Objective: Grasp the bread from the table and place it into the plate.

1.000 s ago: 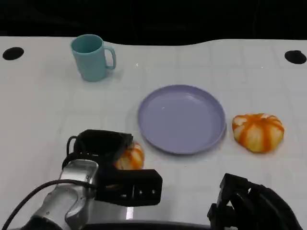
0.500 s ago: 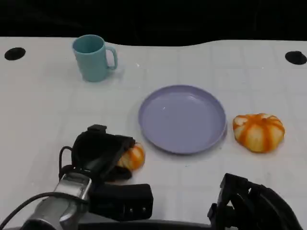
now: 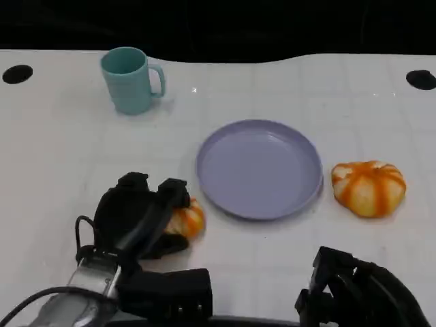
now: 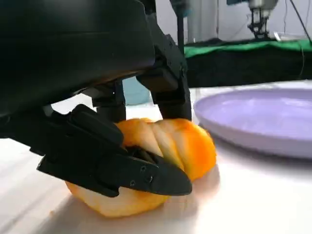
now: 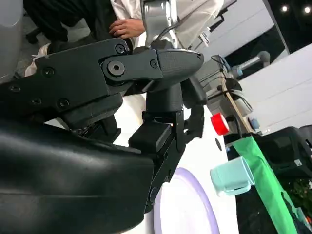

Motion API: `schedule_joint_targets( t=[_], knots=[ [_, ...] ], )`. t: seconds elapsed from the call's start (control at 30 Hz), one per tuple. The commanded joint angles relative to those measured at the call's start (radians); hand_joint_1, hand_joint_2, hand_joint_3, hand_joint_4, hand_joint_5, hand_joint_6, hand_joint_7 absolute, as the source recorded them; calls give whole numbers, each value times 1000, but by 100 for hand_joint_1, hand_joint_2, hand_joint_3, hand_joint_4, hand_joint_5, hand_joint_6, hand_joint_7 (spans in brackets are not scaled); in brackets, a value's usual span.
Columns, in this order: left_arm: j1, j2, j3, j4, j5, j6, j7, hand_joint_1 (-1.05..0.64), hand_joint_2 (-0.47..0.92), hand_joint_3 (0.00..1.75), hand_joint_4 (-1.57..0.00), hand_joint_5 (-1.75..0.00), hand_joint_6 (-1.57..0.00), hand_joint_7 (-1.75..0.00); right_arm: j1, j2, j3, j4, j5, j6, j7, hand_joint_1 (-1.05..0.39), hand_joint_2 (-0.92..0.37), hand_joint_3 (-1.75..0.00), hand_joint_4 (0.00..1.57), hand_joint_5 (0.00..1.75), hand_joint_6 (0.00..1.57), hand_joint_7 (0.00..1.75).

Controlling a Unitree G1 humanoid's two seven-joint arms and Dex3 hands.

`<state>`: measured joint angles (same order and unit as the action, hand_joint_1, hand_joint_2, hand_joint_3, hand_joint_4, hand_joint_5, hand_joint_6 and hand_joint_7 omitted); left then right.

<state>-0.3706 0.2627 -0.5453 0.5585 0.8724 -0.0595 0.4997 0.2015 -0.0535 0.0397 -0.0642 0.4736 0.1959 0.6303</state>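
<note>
A small orange-and-white bread [image 3: 187, 221] lies on the white table just left of the purple plate [image 3: 259, 170]. My left hand [image 3: 139, 214] covers its near side and grips it. In the left wrist view, one of the fingers [image 4: 122, 168] lies across the front of the bread [image 4: 195, 146] and others stand behind it. The bread still rests on the table, with the plate [image 4: 263, 122] close beyond it. A second, larger bread [image 3: 368, 187] sits right of the plate. My right hand [image 3: 354, 293] hangs at the near right edge, holding nothing.
A teal mug [image 3: 129, 80] stands at the far left of the table. Two black holes [image 3: 17, 73] [image 3: 421, 79] mark the far corners. The right wrist view shows the plate [image 5: 183, 204], the mug [image 5: 233, 178] and a person [image 5: 126, 24] beside the table.
My left hand has turned at the small bread and its fingers have closed around it. The right hand has not moved.
</note>
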Motion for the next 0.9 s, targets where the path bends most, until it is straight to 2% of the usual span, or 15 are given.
schedule_joint_targets(
  t=[0.03,0.13,0.27,0.63,0.9],
  knots=[
    [34,47,56,-112,-25,-26,3,-19,48,92,-84,-175,-61,-174,6,-12,-6,-17,6,3,-6,-70,-92,-24,85,160,75,137],
    [42,57,86,-163,-32,-43,3,-16,44,94,-85,-175,-63,-175,6,-11,-5,-15,5,0,-5,-70,-92,-24,85,160,75,137],
    [43,60,112,-207,-42,-49,-13,-18,39,107,-87,-175,-64,-175,3,-10,-5,-4,3,-3,-3,-70,-92,-24,85,160,75,137],
    [-3,63,154,-288,-44,-71,-48,-17,31,121,-93,-175,-70,-175,-6,1,2,5,-2,-10,-9,-71,-92,-23,85,160,75,138],
    [-144,4,131,-162,-52,-161,-33,-16,21,140,-100,-175,-76,-175,-13,8,2,25,-1,-2,-14,-71,-92,-22,84,162,75,140]
  ],
)
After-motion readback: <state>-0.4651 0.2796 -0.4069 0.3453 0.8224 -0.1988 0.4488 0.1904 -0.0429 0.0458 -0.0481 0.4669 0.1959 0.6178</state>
